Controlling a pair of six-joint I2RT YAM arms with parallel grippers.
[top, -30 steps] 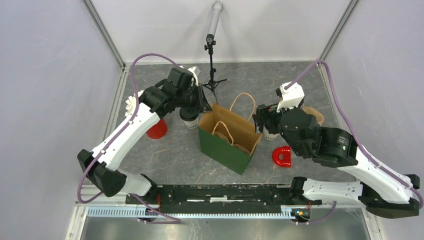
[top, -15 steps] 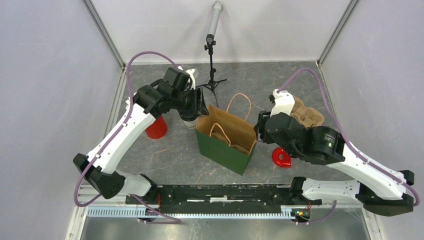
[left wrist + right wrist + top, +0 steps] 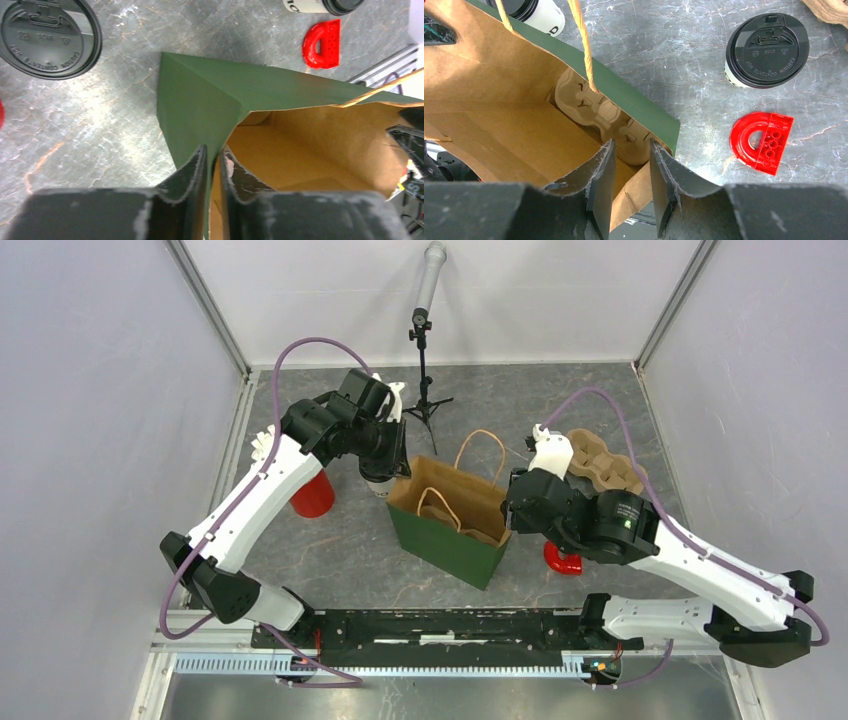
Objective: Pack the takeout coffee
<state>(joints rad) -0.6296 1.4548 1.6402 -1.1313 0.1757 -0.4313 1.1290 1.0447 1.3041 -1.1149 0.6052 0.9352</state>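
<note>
Well, the green bag (image 3: 445, 540) stands in the middle of the counter (image 3: 340, 540) with its mouth wide open, and I think that is the whole point of what the two arms are doing. The left jaws are pressed together on the bag's top edge at one end, pinching the paper so that side cannot flop in. The right jaws reach over the other end. They are a bit apart, with the end wall of the bag between them, and I do not see them squeezing it yet. Held at both ends like this, the bag makes an open box. Down inside it lies a brown cup holder (image 3: 594, 110), ready for a cup to sit in. The coffee is not in the bag. One coffee cup (image 3: 766, 50) with a black lid stands on the counter just beside the right end of the bag, next to a red plastic piece (image 3: 761, 142). The other coffee cup (image 3: 47, 37) stands just beside the left end, close under the left arm (image 3: 265, 485). Both arms are busy with the bag, so my guess is that one must let go to fetch a cup. A red cup (image 3: 312, 498) and a second cup holder (image 3: 600, 465) sit off to the sides.
</note>
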